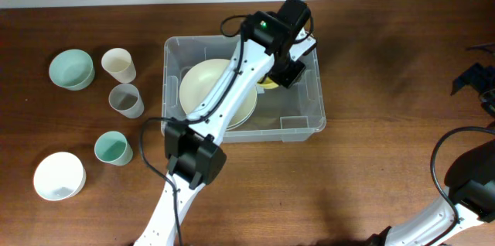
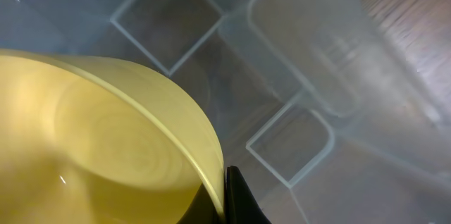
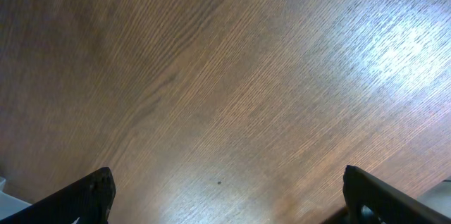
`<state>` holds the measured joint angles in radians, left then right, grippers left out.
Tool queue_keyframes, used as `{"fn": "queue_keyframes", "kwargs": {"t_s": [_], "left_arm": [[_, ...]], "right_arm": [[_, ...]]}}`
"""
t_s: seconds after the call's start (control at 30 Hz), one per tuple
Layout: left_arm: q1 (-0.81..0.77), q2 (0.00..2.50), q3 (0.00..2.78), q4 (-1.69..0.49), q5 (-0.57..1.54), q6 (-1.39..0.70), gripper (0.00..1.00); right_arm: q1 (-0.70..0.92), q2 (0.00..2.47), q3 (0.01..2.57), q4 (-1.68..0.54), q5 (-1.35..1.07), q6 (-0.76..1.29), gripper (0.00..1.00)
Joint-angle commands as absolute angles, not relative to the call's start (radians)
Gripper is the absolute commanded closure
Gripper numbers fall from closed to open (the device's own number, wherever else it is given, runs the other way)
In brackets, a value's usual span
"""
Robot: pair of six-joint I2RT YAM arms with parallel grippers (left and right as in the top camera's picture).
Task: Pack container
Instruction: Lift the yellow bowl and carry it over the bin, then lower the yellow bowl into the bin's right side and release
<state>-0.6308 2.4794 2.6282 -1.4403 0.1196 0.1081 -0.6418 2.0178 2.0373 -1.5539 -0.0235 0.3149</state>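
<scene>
Gripping the yellow bowl (image 2: 106, 132), the left hand (image 2: 225, 201) is mostly cropped.

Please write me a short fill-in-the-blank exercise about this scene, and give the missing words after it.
1. The left fingers are shut on the rim of a yellow ____.
2. This bowl is ____ the container.
3. The right fingers are ____ above the table.
4. ____ cups stand left of the container.

Missing words: bowl; inside; open; three.
</scene>
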Motion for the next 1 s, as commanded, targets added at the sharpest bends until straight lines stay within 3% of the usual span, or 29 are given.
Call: {"fn": "queue_keyframes", "kwargs": {"t_s": [0.0, 0.83, 0.97], "left_arm": [[-0.625, 2.496, 2.634, -1.451, 0.125, 0.102, 0.99], [-0.695, 2.521, 2.599, -1.377, 0.08, 0.097, 0.99], [-0.695, 2.521, 2.57, -1.38, -0.001, 0.045, 0.99]], "right_arm": [[-0.642, 1.994, 2.035, -1.552, -0.015, 0.322, 0.01], [-0.642, 1.994, 2.035, -1.552, -0.015, 0.322, 0.01], [-0.642, 1.994, 2.035, -1.552, -0.015, 0.323, 0.01]]}}
